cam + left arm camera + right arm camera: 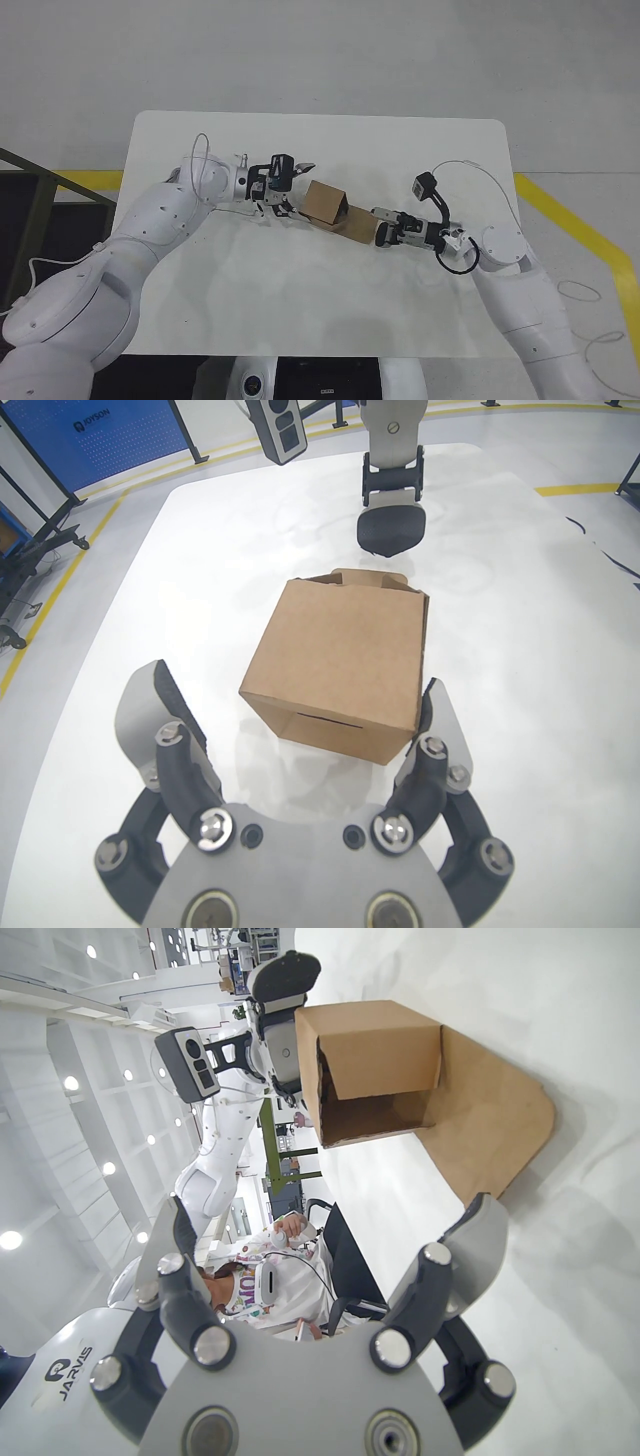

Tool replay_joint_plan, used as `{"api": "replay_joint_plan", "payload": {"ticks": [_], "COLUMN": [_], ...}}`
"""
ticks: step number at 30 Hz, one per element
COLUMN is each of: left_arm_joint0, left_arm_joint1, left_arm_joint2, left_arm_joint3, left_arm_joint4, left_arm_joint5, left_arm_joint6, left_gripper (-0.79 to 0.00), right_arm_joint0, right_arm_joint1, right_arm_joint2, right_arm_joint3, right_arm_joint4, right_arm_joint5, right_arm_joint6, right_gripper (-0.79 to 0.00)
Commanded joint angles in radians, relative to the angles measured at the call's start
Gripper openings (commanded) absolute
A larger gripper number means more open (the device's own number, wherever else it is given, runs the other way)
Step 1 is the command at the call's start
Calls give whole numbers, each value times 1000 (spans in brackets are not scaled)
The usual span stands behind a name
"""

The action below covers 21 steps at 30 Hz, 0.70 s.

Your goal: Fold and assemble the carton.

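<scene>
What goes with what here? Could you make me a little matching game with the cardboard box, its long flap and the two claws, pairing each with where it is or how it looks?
Things:
1 carton
2 long flap
3 left gripper
4 right gripper

States:
A open, by the flap's rounded tip
B lying flat on the table
C brown, set up, between both grippers
D open, at the carton's end away from the flap

Pairs: 1-C; 2-B; 3-D; 4-A
</scene>
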Motion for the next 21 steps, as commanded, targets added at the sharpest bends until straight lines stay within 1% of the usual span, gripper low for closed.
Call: {"api": "replay_joint_plan", "payload": {"ticks": [1, 13, 21], "left_arm_joint0": [-5, -26, -38], "left_arm_joint1": [-4, -30, -42], "left_arm_joint2": [10, 57, 84], "left_arm_joint3": [10, 62, 72], "left_arm_joint4": [-1, -12, -14], "left_arm_joint5": [6, 25, 33], "left_arm_joint6": [6, 25, 33], "left_gripper": [0, 0, 0], "right_arm_joint0": [13, 66, 117], "right_arm_joint1": [-2, -15, -37], "right_arm_joint2": [-13, -60, -135], "right_arm_joint3": [19, 138, 184], "right_arm_joint4": [-9, 18, 44], "right_arm_joint5": [3, -31, -34], "right_arm_joint6": [-8, -33, -35], "right_gripper": [0, 0, 0]}}
